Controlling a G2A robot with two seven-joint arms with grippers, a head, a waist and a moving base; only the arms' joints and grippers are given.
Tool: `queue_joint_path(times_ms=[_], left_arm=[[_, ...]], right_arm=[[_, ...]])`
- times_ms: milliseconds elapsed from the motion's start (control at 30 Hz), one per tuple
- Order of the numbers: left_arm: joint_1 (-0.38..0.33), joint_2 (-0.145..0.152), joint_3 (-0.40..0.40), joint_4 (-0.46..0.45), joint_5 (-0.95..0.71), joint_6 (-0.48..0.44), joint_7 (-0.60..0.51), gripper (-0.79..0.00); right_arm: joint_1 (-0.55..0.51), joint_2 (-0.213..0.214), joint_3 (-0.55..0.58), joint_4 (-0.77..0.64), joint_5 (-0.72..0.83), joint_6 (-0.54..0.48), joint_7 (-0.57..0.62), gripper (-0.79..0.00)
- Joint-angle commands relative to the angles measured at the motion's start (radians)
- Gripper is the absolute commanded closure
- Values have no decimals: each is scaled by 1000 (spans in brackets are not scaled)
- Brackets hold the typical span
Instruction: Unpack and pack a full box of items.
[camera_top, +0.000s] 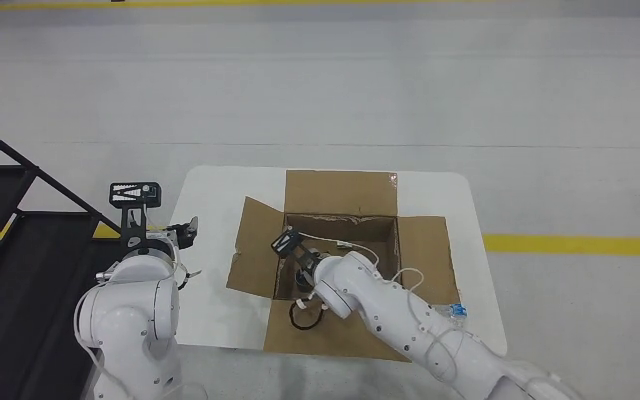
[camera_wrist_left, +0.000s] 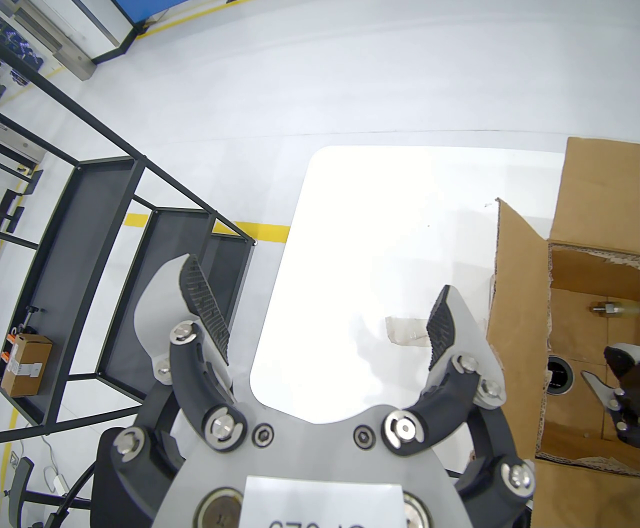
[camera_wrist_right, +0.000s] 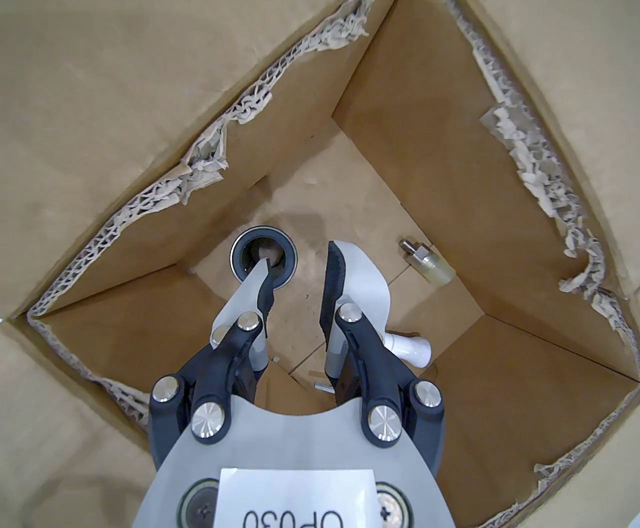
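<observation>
The right claw (camera_wrist_right: 297, 260) over a black ring (camera_wrist_right: 239, 255)
The cardboard box (camera_top: 340, 190) sits mid-frame on the white table (camera_top: 215, 200), flaps spread for access. Inside, the right claw hangs with fingers apart, one tip over the black ring on its floor, seemingly to lift it out. The left claw (camera_wrist_left: 316, 275), also apart, waits left of the box.

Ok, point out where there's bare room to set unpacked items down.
The widest bare patch is the white table between the box and the table's left edge, by the open left gripper. The box floor is crowded: the open right gripper, a black ring, a vial.
</observation>
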Motion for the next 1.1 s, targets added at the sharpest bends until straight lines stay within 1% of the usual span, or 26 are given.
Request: queue_joint_path(times_ms=[0, 33, 300, 867, 1067], left_arm=[[0, 0, 0, 0, 0, 0, 0, -785], [0, 0, 0, 0, 0, 0, 0, -785], [0, 0, 0, 0, 0, 0, 0, -785], [0, 0, 0, 0, 0, 0, 0, -785], [0, 0, 0, 0, 0, 0, 0, -785]], right_arm=[[10, -13, -9, 35, 6, 3, -4, -274], [13, -19, -14, 52, 11, 2, -5, -283], [33, -58, -22, 146, 40, -12, -29, -277], [36, -107, -11, 288, 59, -59, -86, -268], [38, -125, -15, 336, 59, -72, -109, -252]])
